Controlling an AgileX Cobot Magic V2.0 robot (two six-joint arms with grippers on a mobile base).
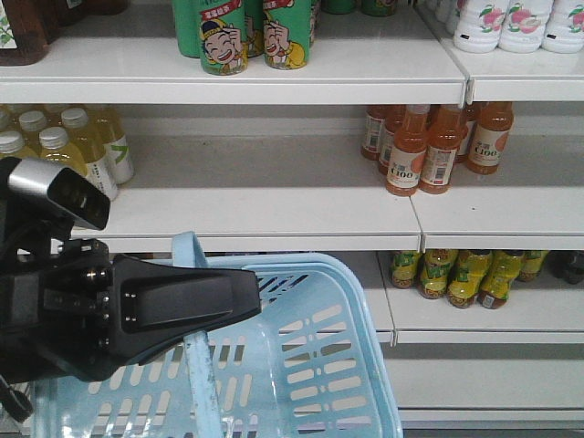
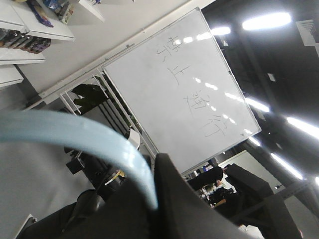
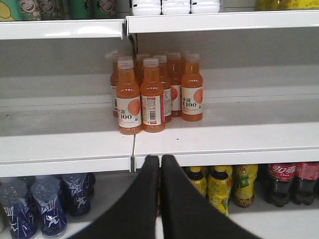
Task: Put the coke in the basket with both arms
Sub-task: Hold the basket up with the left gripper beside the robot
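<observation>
The light blue basket (image 1: 310,365) hangs low in the front view, before the shelves. Its handle (image 1: 189,250) runs up through my left gripper (image 1: 239,299), which is shut on it. In the left wrist view the pale blue handle (image 2: 75,132) curves down into the black left gripper (image 2: 157,199). My right gripper (image 3: 160,162) shows only in the right wrist view. It is shut with nothing between its fingers and points at the edge of a white shelf (image 3: 209,149). The coke is at the lower right of that view.
Orange juice bottles (image 1: 429,151) (image 3: 152,94) stand on the middle shelf. Green cans (image 1: 255,36) sit above them and pale yellow bottles (image 1: 73,146) at left. Below are yellow bottles (image 3: 219,186), blue bottles (image 3: 45,204) and dark plastic cola bottles (image 3: 284,181). A whiteboard (image 2: 174,89) fills the left wrist view.
</observation>
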